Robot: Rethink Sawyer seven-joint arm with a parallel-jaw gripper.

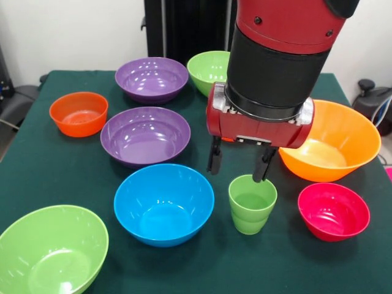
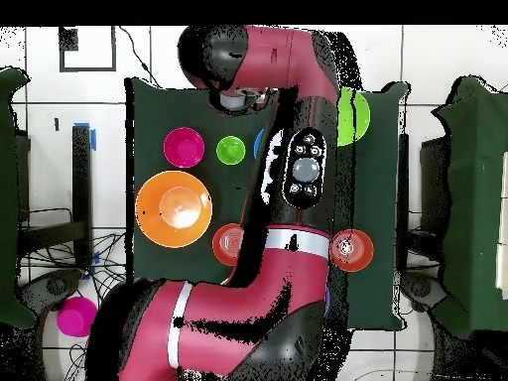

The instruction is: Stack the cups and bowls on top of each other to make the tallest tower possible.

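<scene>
The light-green cup (image 1: 252,203) (image 2: 230,150) stands upright on the green table (image 1: 282,263). My gripper (image 1: 239,160) hangs open well above and a little in front of its rim, holding nothing. Around it sit the blue bowl (image 1: 163,204), the pink-red bowl (image 1: 334,211) (image 2: 184,147) and the large orange bowl (image 1: 331,141) (image 2: 174,208). Two purple bowls (image 1: 145,136) (image 1: 151,79), a lime-green bowl (image 1: 208,70) (image 2: 354,114) and a second lime-green bowl (image 1: 52,251) lie further off. The overhead view shows two small orange-red bowls (image 2: 351,250) (image 2: 228,243). Each stands alone, none stacked.
In the overhead view the red arm (image 2: 298,179) covers the table's middle and hides the purple bowls and most of the blue one. In the front view the small orange-red bowl (image 1: 78,113) sits near the left table edge.
</scene>
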